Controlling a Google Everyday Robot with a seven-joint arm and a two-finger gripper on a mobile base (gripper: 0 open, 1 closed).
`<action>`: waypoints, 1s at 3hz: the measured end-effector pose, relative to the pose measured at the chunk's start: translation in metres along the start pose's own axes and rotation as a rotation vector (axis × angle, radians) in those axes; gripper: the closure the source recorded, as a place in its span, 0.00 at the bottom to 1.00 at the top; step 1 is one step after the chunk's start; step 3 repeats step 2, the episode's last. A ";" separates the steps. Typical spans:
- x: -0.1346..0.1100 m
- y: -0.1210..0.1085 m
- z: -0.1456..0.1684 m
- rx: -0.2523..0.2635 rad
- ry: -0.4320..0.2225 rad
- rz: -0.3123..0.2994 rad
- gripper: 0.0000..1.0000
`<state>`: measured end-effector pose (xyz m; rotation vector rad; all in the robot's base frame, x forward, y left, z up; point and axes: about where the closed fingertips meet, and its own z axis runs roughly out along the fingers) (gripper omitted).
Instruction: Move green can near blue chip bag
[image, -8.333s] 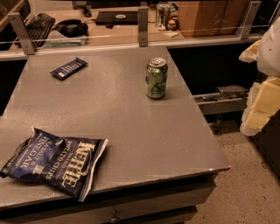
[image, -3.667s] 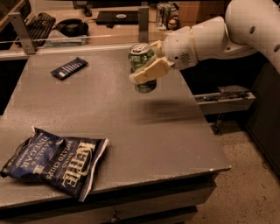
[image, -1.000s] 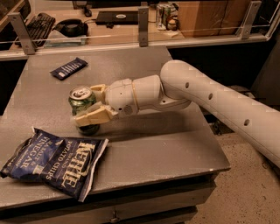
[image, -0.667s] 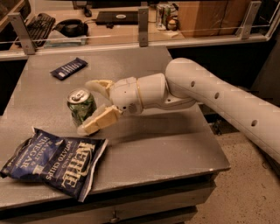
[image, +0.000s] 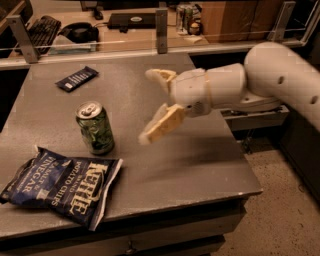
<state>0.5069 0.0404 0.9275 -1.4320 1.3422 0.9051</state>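
The can (image: 95, 128) is green with pale swirls and a silver top. The chip bag (image: 60, 184) is dark blue with white lettering. The worktop (image: 200, 160) is plain grey. Above it, apart from the can, hangs the hand (image: 148, 106), its cream fingers spread, on a white arm (image: 280, 75).

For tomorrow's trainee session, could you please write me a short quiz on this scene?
1. True or false: the gripper is shut on the green can.
2. The can is: A lying on its side; B upright beside the blue chip bag; C lifted in the air.
3. What lies alone at the table's far side?
Key: 1 false, it hovers open over the table, apart from the can; 2 B; 3 a dark snack wrapper.
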 end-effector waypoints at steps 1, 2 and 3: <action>-0.008 -0.019 -0.073 0.108 0.014 -0.034 0.00; -0.012 -0.024 -0.084 0.128 0.013 -0.044 0.00; -0.012 -0.024 -0.084 0.128 0.013 -0.044 0.00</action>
